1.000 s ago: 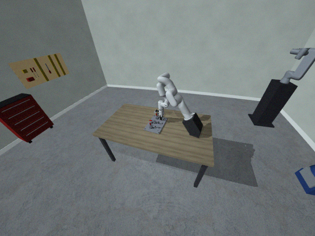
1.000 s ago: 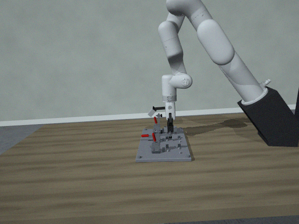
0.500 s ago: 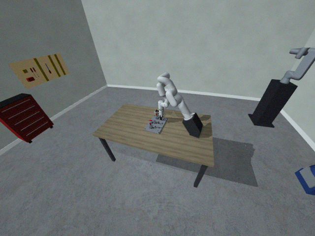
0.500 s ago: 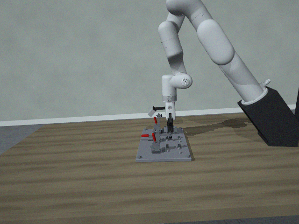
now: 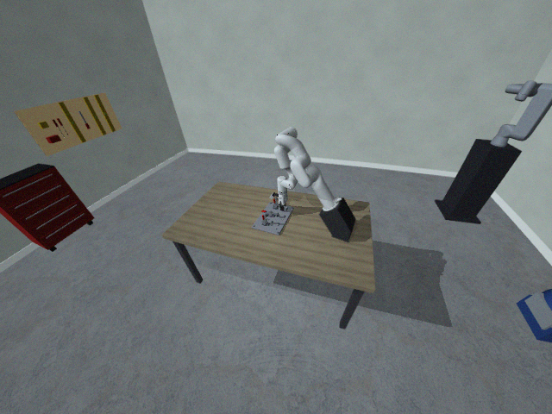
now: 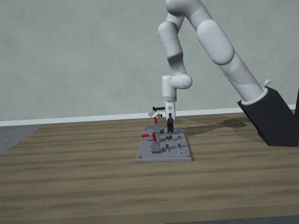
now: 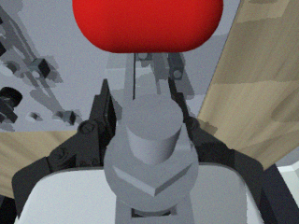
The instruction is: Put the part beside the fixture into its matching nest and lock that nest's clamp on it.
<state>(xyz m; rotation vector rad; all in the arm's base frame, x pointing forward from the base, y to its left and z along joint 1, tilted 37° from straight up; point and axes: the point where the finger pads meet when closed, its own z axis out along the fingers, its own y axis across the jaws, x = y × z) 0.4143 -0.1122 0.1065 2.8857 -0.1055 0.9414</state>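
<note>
The grey fixture plate (image 5: 267, 228) (image 6: 164, 156) lies in the middle of the wooden table (image 5: 231, 222) (image 6: 72, 183). It carries three nests with red-handled clamps. Two handles (image 6: 155, 120) (image 6: 153, 136) stand up and one handle (image 6: 145, 135) lies about level. My gripper (image 5: 280, 205) (image 6: 170, 126) (image 7: 139, 91) points straight down over the far nest, low above the plate, and is shut on the part. In the wrist view a grey clamp spindle with a hex nut (image 7: 151, 135) and a red handle knob (image 7: 147, 23) stand close before the camera and hide the part.
The arm's black base block (image 6: 273, 120) (image 5: 338, 218) stands on the table to the right of the fixture. Away from the table are a red tool cabinet (image 5: 40, 204) at the left and a second arm on a black pedestal (image 5: 477, 178) at the right.
</note>
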